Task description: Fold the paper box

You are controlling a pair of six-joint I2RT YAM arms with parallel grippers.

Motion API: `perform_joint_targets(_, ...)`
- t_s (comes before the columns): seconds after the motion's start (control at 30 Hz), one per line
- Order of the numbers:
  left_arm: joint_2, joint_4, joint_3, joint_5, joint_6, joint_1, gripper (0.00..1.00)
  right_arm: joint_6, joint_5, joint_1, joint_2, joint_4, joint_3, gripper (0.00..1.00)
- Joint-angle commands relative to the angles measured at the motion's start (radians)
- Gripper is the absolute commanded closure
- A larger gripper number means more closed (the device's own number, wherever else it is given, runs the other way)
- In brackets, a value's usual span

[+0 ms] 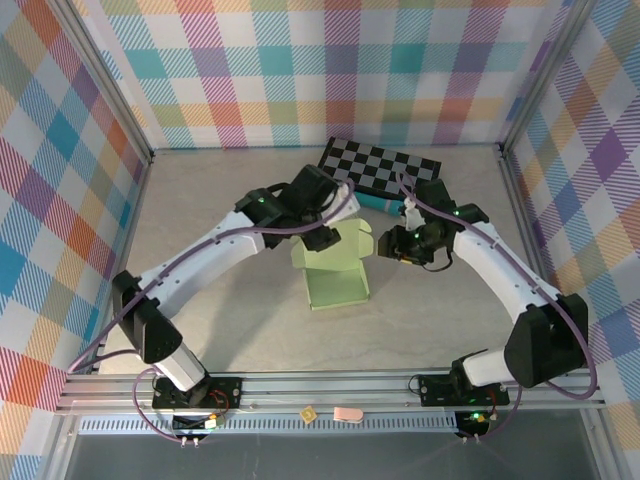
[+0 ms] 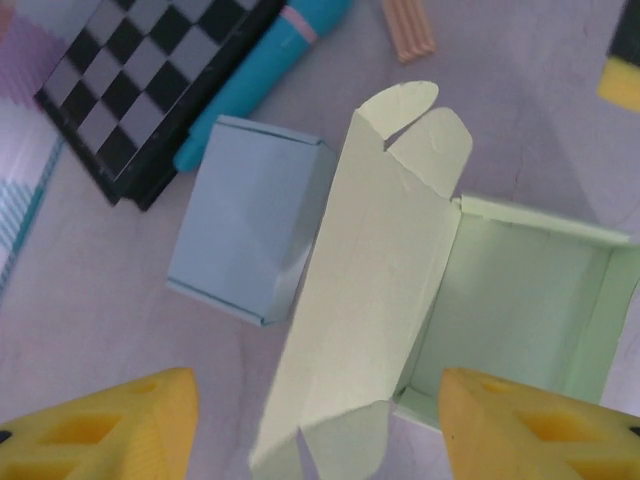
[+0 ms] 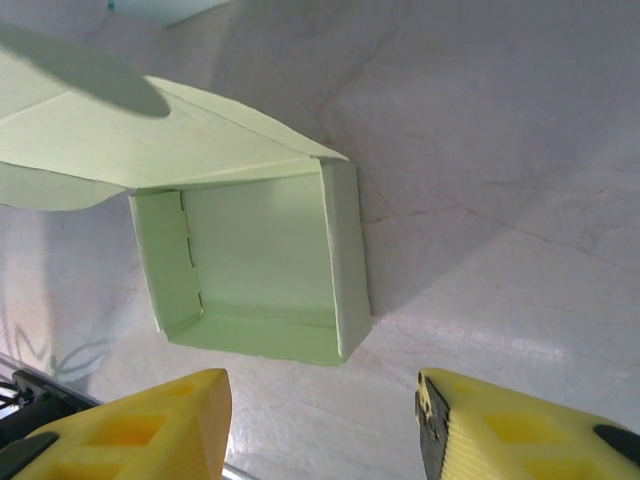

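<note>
Both jaws are spread and empty: the paper box [image 3: 260, 250] lies ahead of the right gripper [image 3: 320, 425], its lid [image 2: 370, 280] beyond and below the left gripper [image 2: 315, 430]'s fingertips.

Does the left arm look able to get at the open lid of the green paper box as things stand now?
Probably yes. The left end effector is open, the lid of the green box lies ahead of and below its fingers, and nothing stands in between.

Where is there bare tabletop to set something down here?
Bare tabletop lies left-rear, between the left wall and left arm, and in front, between the green box and the near rail. Crowded centre-rear: checkerboard, teal marker, blue box, left gripper, right gripper around the green box.
</note>
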Motion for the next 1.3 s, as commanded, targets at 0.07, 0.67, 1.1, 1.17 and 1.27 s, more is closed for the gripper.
perform_joint_targets(0.07, -0.042, -0.16, -0.057, 0.238, -0.416, 0.18, 0.39, -0.086, 0.0, -0.005, 0.058, 0.046, 0.049, 0.45)
perform_joint_targets(0.67, -0.08, 0.009, -0.363, 0.249, -0.554, 0.228, 0.41, -0.238, -0.055, -0.003, 0.211, 0.192, 0.103, 0.46)
perform_joint_targets(1.1, 0.034, 0.056, -0.295, 0.259, -0.559, 0.228, 0.49, -0.256, -0.091, 0.02, 0.276, 0.181, 0.145, 0.51)
perform_joint_targets(1.17, 0.041, 0.055, -0.289, 0.261, -0.565, 0.228, 0.53, -0.255, -0.089, 0.024, 0.281, 0.18, 0.149, 0.52)
perform_joint_targets(1.27, 0.049, 0.057, -0.283, 0.269, -0.584, 0.228, 0.58, -0.256, -0.088, 0.032, 0.286, 0.178, 0.154, 0.57)
